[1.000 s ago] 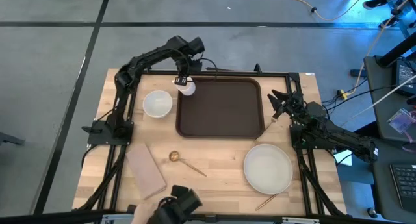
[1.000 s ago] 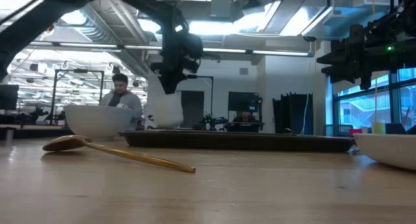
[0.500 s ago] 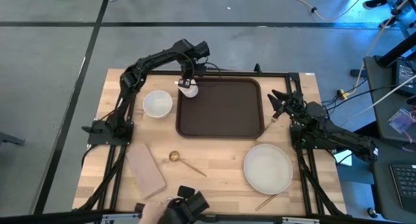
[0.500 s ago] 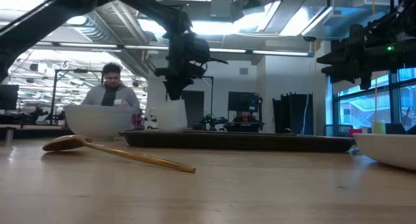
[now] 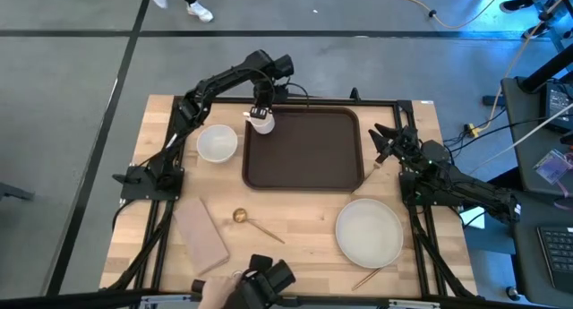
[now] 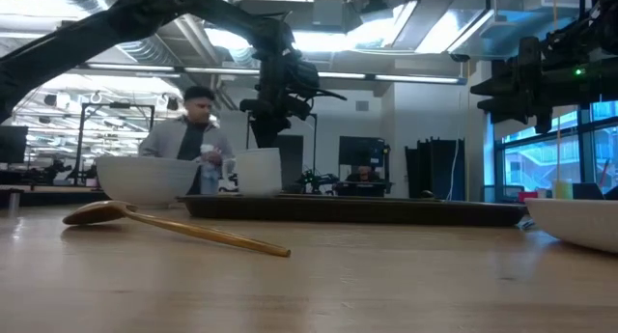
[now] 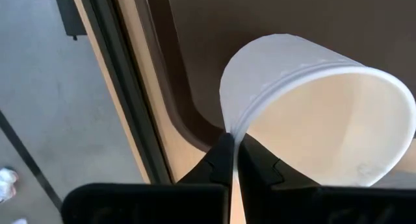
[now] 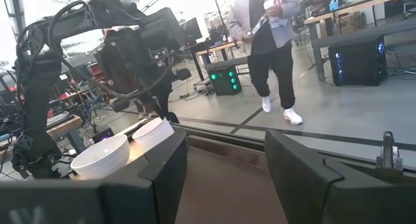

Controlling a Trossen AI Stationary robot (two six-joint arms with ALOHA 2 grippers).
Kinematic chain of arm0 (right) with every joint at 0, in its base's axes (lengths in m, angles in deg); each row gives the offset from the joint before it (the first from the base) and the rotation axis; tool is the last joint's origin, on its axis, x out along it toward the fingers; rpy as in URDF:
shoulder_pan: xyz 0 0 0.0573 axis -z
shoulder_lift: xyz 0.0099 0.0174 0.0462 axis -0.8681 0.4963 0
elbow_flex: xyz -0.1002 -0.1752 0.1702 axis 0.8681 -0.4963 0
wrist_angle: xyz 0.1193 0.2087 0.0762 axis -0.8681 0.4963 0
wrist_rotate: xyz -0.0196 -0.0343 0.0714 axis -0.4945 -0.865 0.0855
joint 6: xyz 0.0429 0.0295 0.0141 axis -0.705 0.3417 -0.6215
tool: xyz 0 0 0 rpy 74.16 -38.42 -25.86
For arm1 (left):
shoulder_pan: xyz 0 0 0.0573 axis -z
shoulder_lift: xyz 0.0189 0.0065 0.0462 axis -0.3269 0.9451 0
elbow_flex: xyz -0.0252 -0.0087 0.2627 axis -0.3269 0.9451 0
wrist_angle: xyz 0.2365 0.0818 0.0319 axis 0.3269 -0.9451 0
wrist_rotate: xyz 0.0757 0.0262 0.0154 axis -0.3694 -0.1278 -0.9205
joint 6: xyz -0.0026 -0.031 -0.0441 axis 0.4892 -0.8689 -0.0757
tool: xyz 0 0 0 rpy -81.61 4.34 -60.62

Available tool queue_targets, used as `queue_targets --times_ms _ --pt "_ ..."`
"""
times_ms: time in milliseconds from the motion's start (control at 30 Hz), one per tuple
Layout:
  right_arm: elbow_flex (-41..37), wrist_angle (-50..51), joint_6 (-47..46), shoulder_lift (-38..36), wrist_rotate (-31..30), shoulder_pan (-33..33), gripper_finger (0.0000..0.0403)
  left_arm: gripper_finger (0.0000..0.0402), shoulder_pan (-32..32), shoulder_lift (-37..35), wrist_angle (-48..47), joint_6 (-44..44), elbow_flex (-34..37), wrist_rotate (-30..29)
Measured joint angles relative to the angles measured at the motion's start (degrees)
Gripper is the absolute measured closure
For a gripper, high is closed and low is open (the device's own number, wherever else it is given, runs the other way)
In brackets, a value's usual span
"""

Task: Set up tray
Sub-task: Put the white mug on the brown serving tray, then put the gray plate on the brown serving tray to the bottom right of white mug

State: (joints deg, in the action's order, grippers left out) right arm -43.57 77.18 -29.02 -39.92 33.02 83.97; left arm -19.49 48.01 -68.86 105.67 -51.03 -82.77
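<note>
1. high view: the dark brown tray (image 5: 304,149) lies on the wooden table (image 5: 295,228), at its far middle. the left gripper (image 5: 261,115) reaches over the tray's far left corner and pinches a white cup (image 5: 260,123) by its rim. a white bowl (image 5: 217,142) sits just left of the tray, a white plate (image 5: 369,232) near its front right corner, a gold spoon (image 5: 253,222) and a tan napkin (image 5: 201,234) nearer the front. the right gripper (image 5: 383,144) waits beside the tray's right edge with its fingers spread.
2. low view: the cup (image 6: 259,172) stands at the tray's (image 6: 357,208) left end, the left gripper (image 6: 268,140) above it; whether its base touches the tray, i cannot tell. the bowl (image 6: 145,180) is to the left, the spoon (image 6: 174,227) in front. a person (image 6: 193,145) stands behind.
3. left wrist view: the two fingers (image 7: 221,160) are closed on the cup's (image 7: 312,120) rim, the cup tilted over the tray's (image 7: 214,29) rounded corner.
4. right wrist view: the right fingers (image 8: 162,169) stand apart; beyond them show the bowl (image 8: 101,156), the cup (image 8: 153,134) and the person (image 8: 270,42) walking.
</note>
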Motion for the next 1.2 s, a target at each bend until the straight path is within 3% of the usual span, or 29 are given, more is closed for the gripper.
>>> queue_targets --times_ms 600,833,1200 --pt "0.00 0.00 -0.02 0.02 0.00 0.00 0.0199 0.0398 1.06 0.21 1.87 -1.46 0.46 1.03" --pt "0.00 0.02 -0.02 0.02 -0.02 0.00 0.0199 0.0395 1.39 1.98 2.44 -2.79 0.55 -1.67" --pt "0.00 0.00 0.02 0.00 0.00 0.00 0.0199 0.0320 1.78 2.12 3.34 -4.09 0.55 -3.14"
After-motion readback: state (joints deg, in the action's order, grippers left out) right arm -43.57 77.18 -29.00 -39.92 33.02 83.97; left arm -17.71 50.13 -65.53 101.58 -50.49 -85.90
